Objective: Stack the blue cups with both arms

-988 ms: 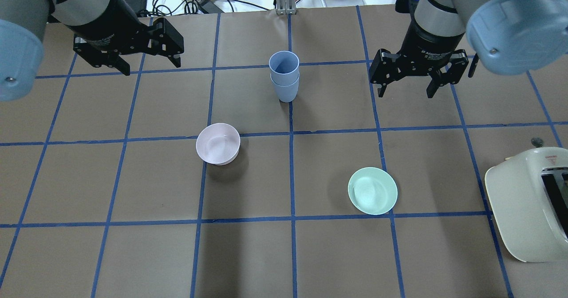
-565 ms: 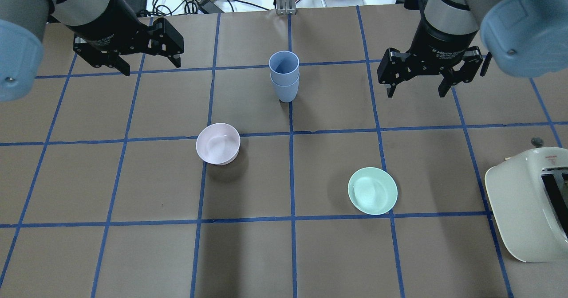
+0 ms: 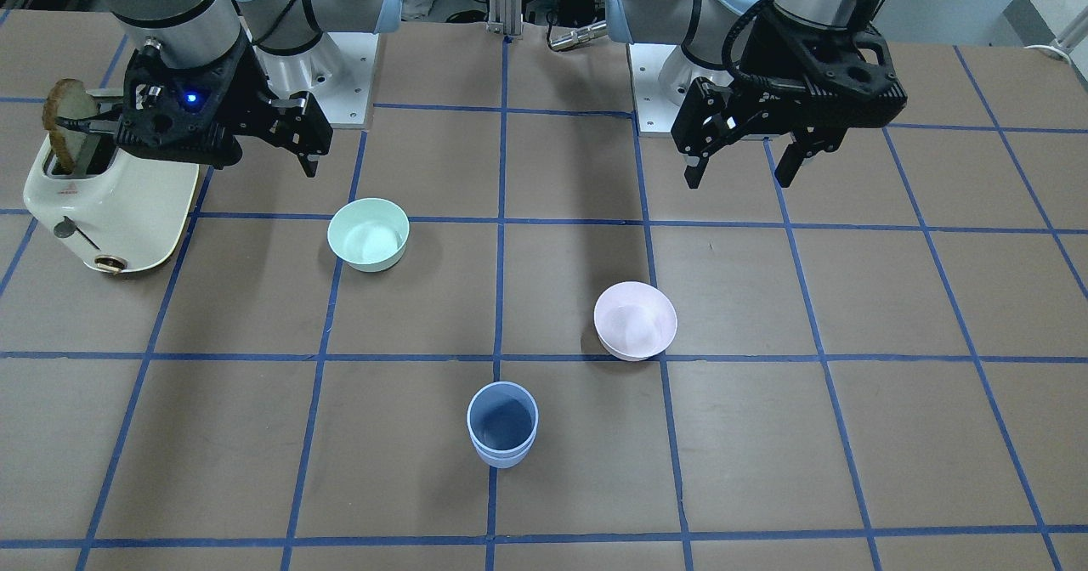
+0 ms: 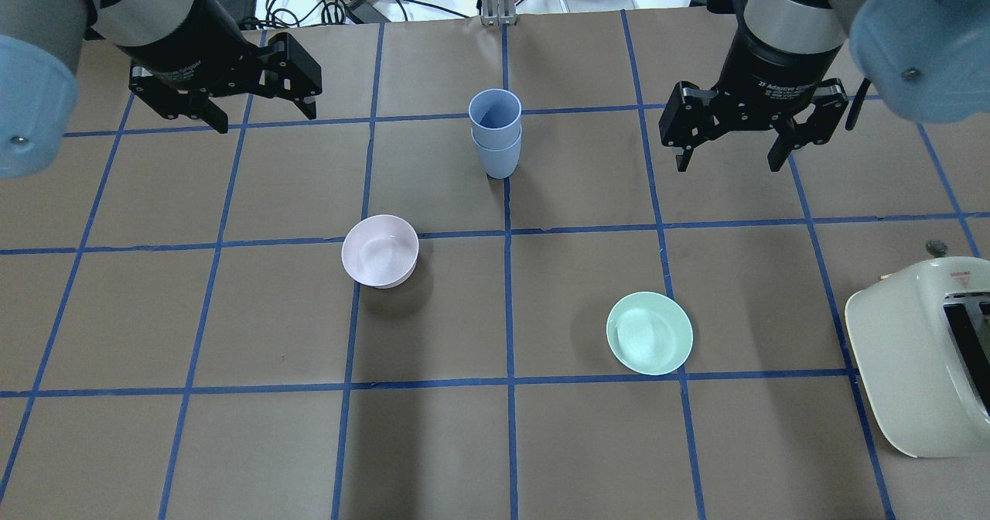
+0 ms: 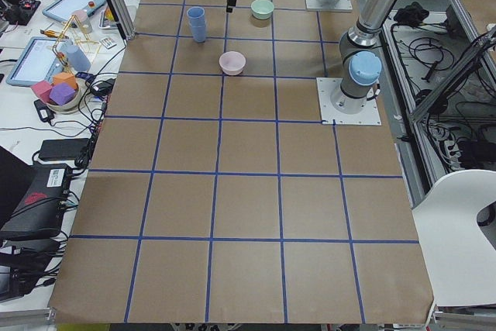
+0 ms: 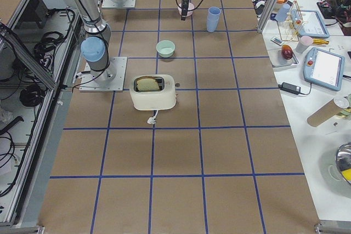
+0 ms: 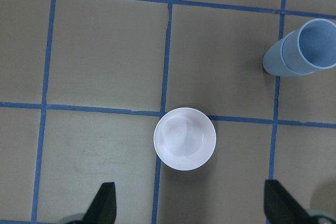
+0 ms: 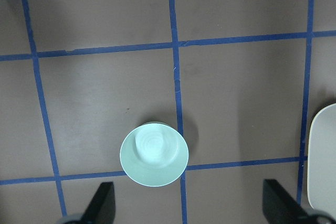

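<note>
As tools (image 4: 265,120) (image 4: 728,168) gape — blue cups (image 4: 495,135) nested.

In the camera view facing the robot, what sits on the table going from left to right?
Cream-white toaster with a bread slice → mint-green plastic bowl → two stacked pale-blue plastic cups → pale pink plastic bowl.

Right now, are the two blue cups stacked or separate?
Stacked: the blue cups stand upright, one nested inside the other, the lower rim showing as a band below the upper rim.

"2F Adaptive" on right gripper (image 4: 728,161) (rest blurred)
</note>
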